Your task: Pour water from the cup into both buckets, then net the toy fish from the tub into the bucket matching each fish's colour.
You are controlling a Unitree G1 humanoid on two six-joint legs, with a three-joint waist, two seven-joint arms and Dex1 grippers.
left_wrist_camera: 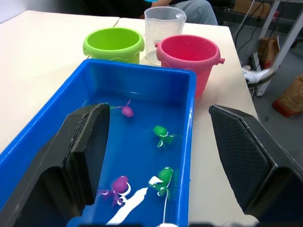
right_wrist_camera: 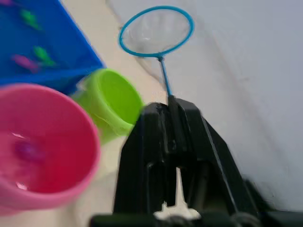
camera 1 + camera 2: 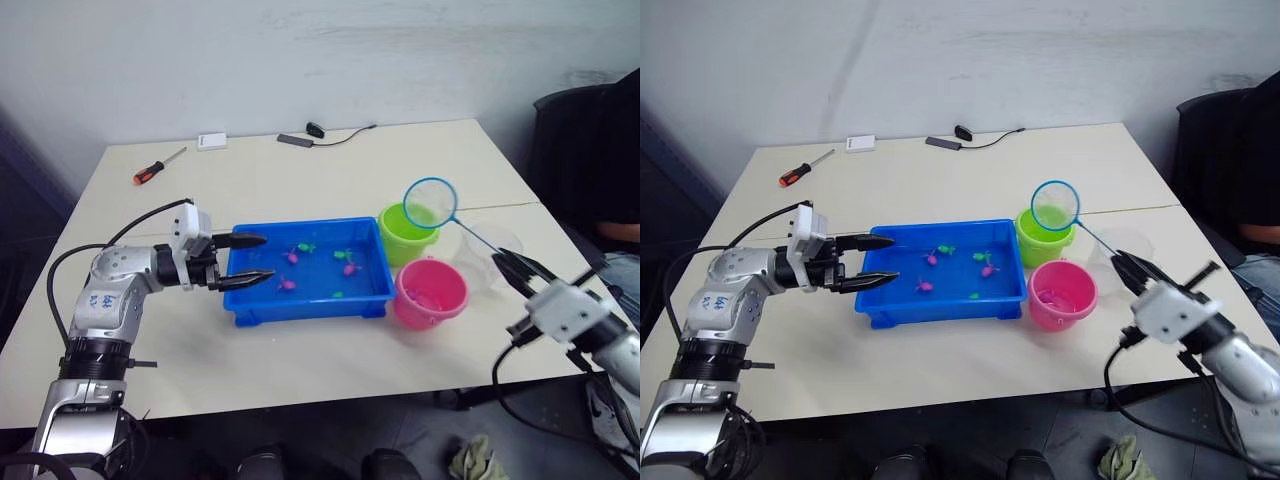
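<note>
The blue tub (image 3: 300, 310) sits mid-table with water and several toy fish, pink (image 3: 349, 269) and green (image 3: 306, 247). At its right end stand the lime green bucket (image 3: 405, 240) and, nearer, the pink bucket (image 3: 430, 312), which holds a blurred pink shape. The clear cup (image 3: 492, 248) stands to the right of the buckets. My left gripper (image 3: 262, 257) is open at the tub's left end, fingers (image 1: 85, 151) spread over the rim. My right gripper (image 3: 510, 268) is shut on the handle of a blue-rimmed net (image 3: 430, 203), whose hoop hangs above the green bucket.
An orange-handled screwdriver (image 3: 158, 166), a small white box (image 3: 211, 141) and a black cable with a small device (image 3: 300, 140) lie at the table's far side. A person sits by a dark chair (image 3: 590, 150) at the right edge.
</note>
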